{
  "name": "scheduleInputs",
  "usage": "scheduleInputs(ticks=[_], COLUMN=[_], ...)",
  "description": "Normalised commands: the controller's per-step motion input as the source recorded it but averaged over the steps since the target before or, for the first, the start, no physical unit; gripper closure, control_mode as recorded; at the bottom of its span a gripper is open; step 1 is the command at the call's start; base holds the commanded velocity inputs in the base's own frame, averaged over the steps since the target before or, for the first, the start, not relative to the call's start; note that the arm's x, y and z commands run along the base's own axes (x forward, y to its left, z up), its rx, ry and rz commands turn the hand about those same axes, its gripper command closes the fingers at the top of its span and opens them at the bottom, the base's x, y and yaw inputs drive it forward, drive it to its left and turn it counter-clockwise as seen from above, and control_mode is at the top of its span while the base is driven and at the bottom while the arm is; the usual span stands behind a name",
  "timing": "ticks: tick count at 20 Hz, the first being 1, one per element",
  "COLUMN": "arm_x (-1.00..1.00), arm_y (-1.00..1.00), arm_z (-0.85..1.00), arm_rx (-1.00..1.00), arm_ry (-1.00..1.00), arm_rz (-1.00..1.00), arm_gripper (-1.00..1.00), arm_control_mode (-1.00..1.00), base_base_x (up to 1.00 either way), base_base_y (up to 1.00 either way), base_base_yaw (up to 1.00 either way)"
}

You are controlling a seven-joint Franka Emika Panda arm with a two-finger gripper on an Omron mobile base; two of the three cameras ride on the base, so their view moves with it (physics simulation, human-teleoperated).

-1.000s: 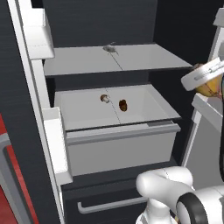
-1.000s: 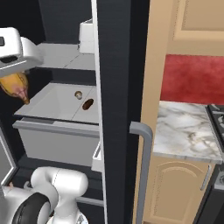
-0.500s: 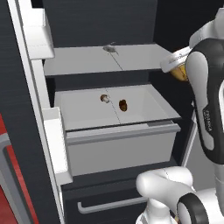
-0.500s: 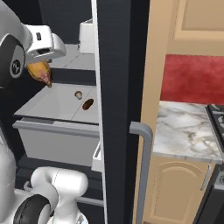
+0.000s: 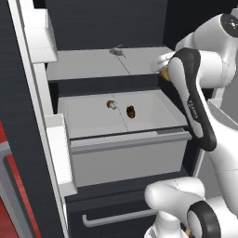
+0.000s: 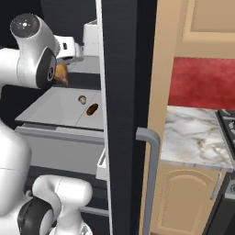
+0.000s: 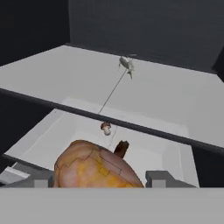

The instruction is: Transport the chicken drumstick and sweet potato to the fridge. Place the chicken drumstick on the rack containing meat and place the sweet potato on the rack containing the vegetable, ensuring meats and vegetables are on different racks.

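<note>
A: Drumstick (image 7: pixel 94 168) sits low centre of the hand view, clenched in the claw (image 7: pixel 98 179), fat end forward. Why carried at that height?

B: My guess: it must clear the edge of the flat upper shelf (image 5: pixel 88 65), where a small pale scrap of meat (image 5: pixel 116 52) lies near the centre seam.

A: And the sweet potato (image 5: pixel 130 111)?

B: Down in the walled tray (image 5: pixel 153 109), middle of the left base view, just beside one mushroom (image 5: pixel 111 104), not touching. Vegetables together, meat above.

A: Count?

B: One drumstick, one sweet potato, one mushroom, one meat scrap, two racks, all inside the black fridge (image 6: pixel 123 69).
</note>
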Motion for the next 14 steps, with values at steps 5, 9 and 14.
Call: scheduleInputs(ticks=[5, 9, 14], arm_x=[1.00, 1.00, 1.00], arm_y=[0.00, 0.00, 0.01], arm_z=[0.00, 0.00, 0.00], arm_rx=[0.02, 0.00, 0.00], arm_ry=[0.00, 0.00, 0.03], arm_rz=[0.00, 0.00, 0.00], arm_gripper=[1.00, 1.00, 1.00], arm_control_mode=[-1.00, -1.00, -1.00], base_base_x=[0.00, 0.00, 0.00], base_base_y=[0.00, 0.00, 0.00], base_base_yaw=[0.00, 0.00, 0.00])
